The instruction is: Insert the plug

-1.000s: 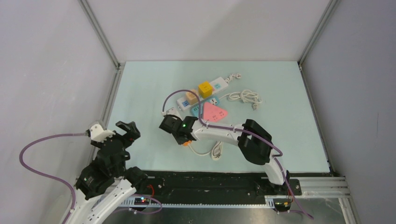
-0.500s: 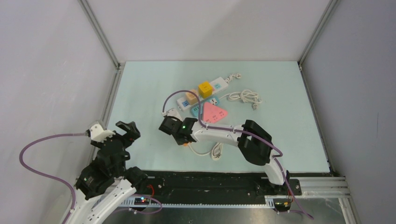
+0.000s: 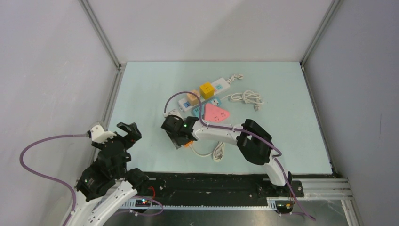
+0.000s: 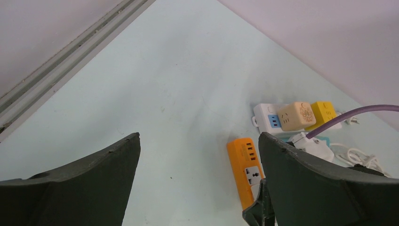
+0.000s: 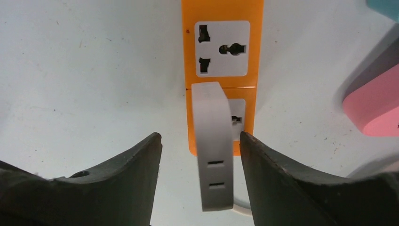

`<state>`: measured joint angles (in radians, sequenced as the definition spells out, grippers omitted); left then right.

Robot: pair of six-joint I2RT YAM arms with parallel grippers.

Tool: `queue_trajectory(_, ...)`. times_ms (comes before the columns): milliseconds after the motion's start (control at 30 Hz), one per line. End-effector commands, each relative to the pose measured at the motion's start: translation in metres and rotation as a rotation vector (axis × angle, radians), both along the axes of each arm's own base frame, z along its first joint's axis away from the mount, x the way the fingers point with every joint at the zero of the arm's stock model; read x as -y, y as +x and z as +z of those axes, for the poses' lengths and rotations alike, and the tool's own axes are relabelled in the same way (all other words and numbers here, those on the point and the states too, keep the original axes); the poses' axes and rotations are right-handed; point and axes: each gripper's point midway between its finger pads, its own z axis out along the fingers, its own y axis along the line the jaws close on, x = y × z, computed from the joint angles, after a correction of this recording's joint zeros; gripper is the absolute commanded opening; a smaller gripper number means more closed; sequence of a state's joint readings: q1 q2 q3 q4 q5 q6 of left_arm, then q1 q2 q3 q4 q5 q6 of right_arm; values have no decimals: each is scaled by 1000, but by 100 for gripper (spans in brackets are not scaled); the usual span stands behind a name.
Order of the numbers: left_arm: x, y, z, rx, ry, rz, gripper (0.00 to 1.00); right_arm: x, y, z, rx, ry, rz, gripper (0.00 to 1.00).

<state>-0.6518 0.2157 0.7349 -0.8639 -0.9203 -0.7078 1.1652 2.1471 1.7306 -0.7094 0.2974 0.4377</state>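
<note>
In the right wrist view a white plug [image 5: 214, 146] stands in the lower socket of the orange power strip [image 5: 188, 47]. The strip's upper socket is empty. My right gripper [image 5: 200, 139] is open, one finger on each side of the plug with a gap to each. From above, the right gripper [image 3: 181, 136] hovers over the orange strip [image 3: 188, 144] and hides the plug. My left gripper [image 3: 126, 134] is open at the near left, holding nothing. Its wrist view shows the orange strip [image 4: 244, 160] by its right finger.
Behind the orange strip lie a pink triangular strip [image 3: 214, 113] and a white strip [image 3: 221, 84] carrying a yellow cube adapter [image 3: 207, 89]. A coiled white cable [image 3: 247, 97] lies at the right. The orange strip's white cord [image 3: 209, 153] loops toward me. Walls enclose the table.
My right gripper has opened its jaws off the white plug, which stays in the orange strip. The left arm has not moved.
</note>
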Motion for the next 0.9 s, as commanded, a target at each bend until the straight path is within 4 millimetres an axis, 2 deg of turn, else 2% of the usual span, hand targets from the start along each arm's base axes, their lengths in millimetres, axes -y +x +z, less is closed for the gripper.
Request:
queue_trajectory(0, -3, 0, 8, 21, -18, 26, 100, 4, 1, 6, -25, 4, -22, 71)
queue_trajectory(33, -3, 0, 8, 20, -17, 26, 100, 2, 2, 13, -15, 18, -21, 79)
queue_trajectory(100, -3, 0, 8, 21, -17, 24, 100, -1, 4, 22, 1, 41, -19, 88)
queue_trajectory(200, -3, 0, 7, 18, -17, 22, 100, -4, 8, 38, 24, 74, -17, 98)
queue_trajectory(400, -1, 1, 7, 14, -16, 14, 100, -7, 15, 69, 69, 128, -25, 100)
queue_trajectory(567, 8, 4, 5, -14, -4, -30, 100, 2, 18, 106, 125, 196, -52, 100)
queue_trajectory(767, 40, 10, 3, -105, 65, -210, 100, 44, 26, 165, 267, 279, -168, 99)
queue_trajectory(833, 49, 11, 4, -119, 65, -256, 100, 69, 29, 181, 315, 298, -223, 98)
queue_trajectory(867, 55, 11, 6, -123, 51, -284, 100, 87, 30, 190, 329, 314, -261, 97)
